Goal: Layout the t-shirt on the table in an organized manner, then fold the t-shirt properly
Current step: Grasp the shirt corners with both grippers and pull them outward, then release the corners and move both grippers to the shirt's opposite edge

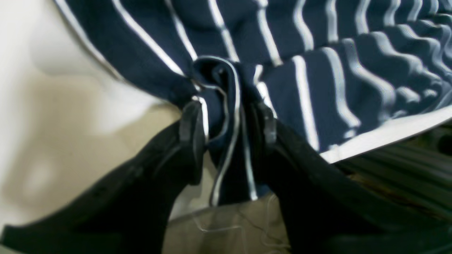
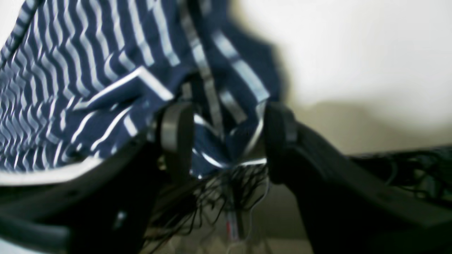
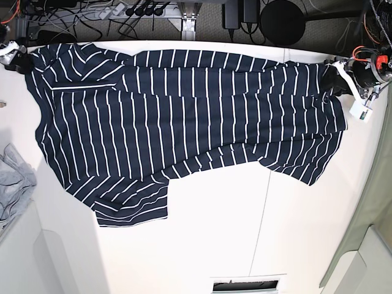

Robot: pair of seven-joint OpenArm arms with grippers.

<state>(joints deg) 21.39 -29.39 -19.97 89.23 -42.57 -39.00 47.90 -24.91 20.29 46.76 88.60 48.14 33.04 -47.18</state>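
The t-shirt [image 3: 184, 116], dark navy with thin white stripes, lies stretched sideways across the far half of the table [image 3: 245, 233]. My left gripper [image 1: 227, 120] is at the shirt's right end [image 3: 334, 73]. Its jaws stand apart, with a bunched fold of the fabric [image 1: 226, 91] loose between the fingers [image 1: 192, 123]. At the shirt's far left corner is my right gripper [image 2: 227, 130] [image 3: 21, 60], also open, with a striped corner [image 2: 219, 148] hanging between its fingers [image 2: 174, 130]. One sleeve [image 3: 131, 205] points toward the front.
A crumpled light-grey cloth [image 3: 12, 177] lies at the table's left edge. Cables and power strips [image 3: 122, 12] run behind the far edge. A thin seam [image 3: 263, 214] crosses the tabletop, and a dark slot [image 3: 248, 285] sits at the front edge.
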